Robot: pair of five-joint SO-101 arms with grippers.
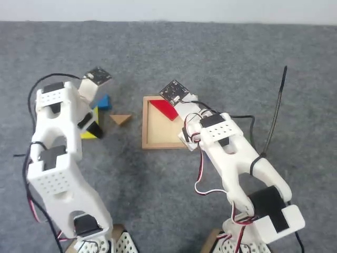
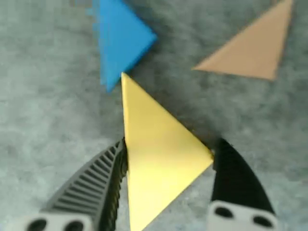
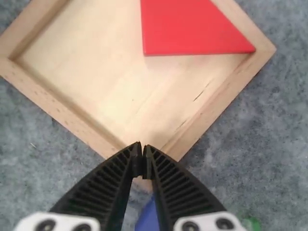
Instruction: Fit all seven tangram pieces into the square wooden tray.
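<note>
left tool (image 2: 171,149) — closing on flat yellow triangle (image 2: 154,163) | right tool (image 3: 143,150) — jaws together over wooden tray (image 3: 57,107) corner | smooth red triangle (image 3: 187,26) inside | grey fuzzy table (image 1: 237,63)

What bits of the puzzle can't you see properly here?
yellow triangle: high view, mostly under the left arm.
blue piece: left wrist view, blurred, cut by the top edge.
red piece: right wrist view, cut by the top edge.
blue patch behind the right pincer: too hidden to name.
</note>
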